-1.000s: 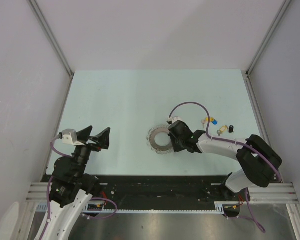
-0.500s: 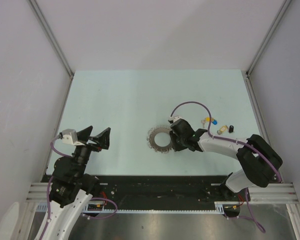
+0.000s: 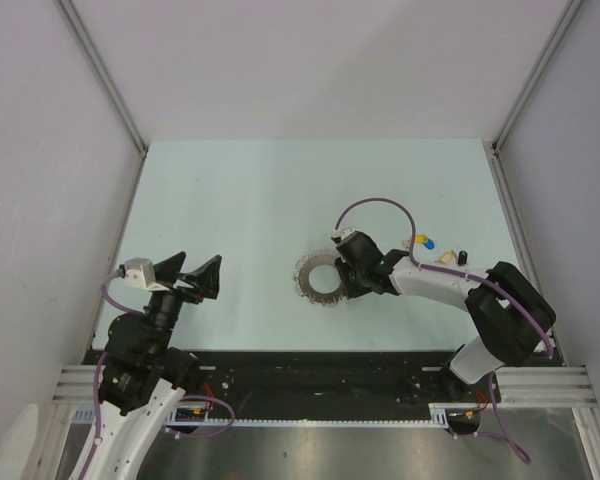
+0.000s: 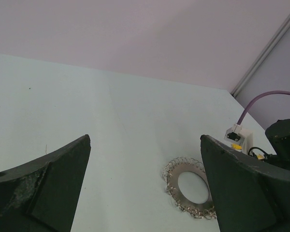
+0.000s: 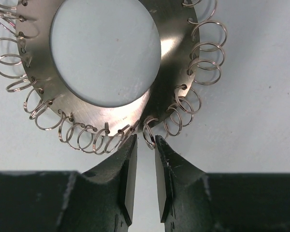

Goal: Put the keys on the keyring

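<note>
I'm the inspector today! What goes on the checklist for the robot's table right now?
Surface: pale blue table, flat.
Job's things: keyring lies flat, with wire loops all round its edge; keys lie apart from it, further right; no key seen on it.
Clutter: nothing seen.
Claws: left claw raised, wide open, empty; right claw low at the keyring's edge, jaws narrowly apart with one loop at the tips, grip unclear.
Cables: purple cable arches above the right arm.
Surroundings: plain pale walls, metal posts at the corners.
</note>
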Robot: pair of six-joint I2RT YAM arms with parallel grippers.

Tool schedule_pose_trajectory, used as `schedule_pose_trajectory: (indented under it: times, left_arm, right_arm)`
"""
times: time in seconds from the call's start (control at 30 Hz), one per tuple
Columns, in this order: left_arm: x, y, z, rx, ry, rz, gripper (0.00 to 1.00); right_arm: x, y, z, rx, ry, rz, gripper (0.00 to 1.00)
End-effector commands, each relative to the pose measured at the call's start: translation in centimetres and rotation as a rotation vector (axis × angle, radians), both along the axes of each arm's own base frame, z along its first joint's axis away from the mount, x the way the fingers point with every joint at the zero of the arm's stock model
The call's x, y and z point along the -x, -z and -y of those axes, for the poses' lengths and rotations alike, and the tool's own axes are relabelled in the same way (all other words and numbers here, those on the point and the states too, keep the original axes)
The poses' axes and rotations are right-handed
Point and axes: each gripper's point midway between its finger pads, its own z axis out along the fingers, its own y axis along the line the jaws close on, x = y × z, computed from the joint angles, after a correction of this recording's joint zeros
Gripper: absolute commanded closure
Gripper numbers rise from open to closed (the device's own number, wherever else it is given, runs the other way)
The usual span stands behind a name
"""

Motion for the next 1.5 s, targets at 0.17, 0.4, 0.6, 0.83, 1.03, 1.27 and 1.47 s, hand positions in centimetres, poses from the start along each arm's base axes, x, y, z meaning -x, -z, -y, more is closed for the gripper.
schedule_pose_trajectory:
  times: [0.17,0.4,0.6,0.83,1.03,1.27,1.47]
  left_arm:
    - [0.8,-1.4,0.3,0.037,0.031,0.059,0.00]
    - [0.8,-1.4,0.3,0.037,0.031,0.059,0.00]
    - [0.7,-1.3,0.4,0.033,0.036,0.055,0.00]
    - [0.8,-1.3,0.5,0.032,0.040,0.057,0.00]
    - [0.8,-1.3,1.0,0.017,0.067,0.059,0.00]
    - [0.4,-1.0,3.4,-0.046,0.182,0.037,0.00]
    - [-1.7,0.6,8.2,-0.146,0.397,-0.117,0.00]
  right_arm:
    - [-0.8,-0.5,-1.0,0.002,-0.031,0.000,0.75]
    - [-1.2,-0.5,-1.1,0.019,-0.042,-0.002,0.75]
    - [-1.2,-0.7,-1.1,0.028,-0.046,-0.002,0.79]
    - [-1.3,-0.7,-0.8,0.048,-0.051,-0.002,0.89]
    - [-1.6,-2.7,-1.1,0.027,-0.056,0.056,1.00]
    - [-3.1,-9.5,-1.8,-0.078,-0.072,0.270,1.00]
    - [-4.3,-17.5,-1.9,-0.191,-0.126,0.554,1.00]
